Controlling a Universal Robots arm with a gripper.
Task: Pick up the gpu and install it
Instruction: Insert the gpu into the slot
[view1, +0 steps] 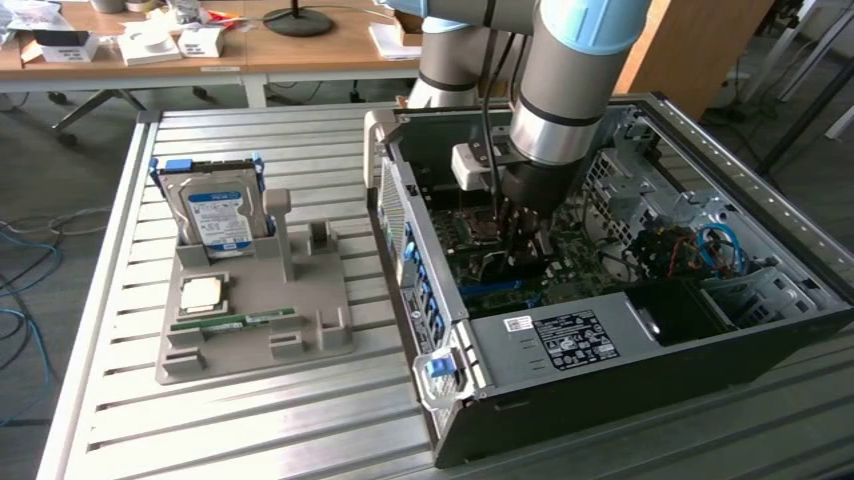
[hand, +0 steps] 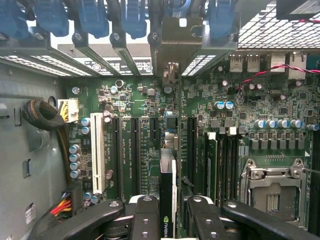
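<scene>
Now, at nine o'clock in the exterior view we see the grey holder (view1: 310, 342), the hard drive (view1: 220, 215) standing at its twelve o'clock end and the memory stick (view1: 254, 320) lying toward six o'clock. Toward three o'clock stands the open computer case (view1: 750, 192), where the arm (view1: 567, 80) hangs with the gripper (view1: 521, 238) low over the motherboard (hand: 140, 100). From the wrist we see the fingers (hand: 145, 216) clamped narrow on the gpu (hand: 167, 180), held edge-on between two long black slots (hand: 136, 150); we cannot tell whether it touches the board
</scene>
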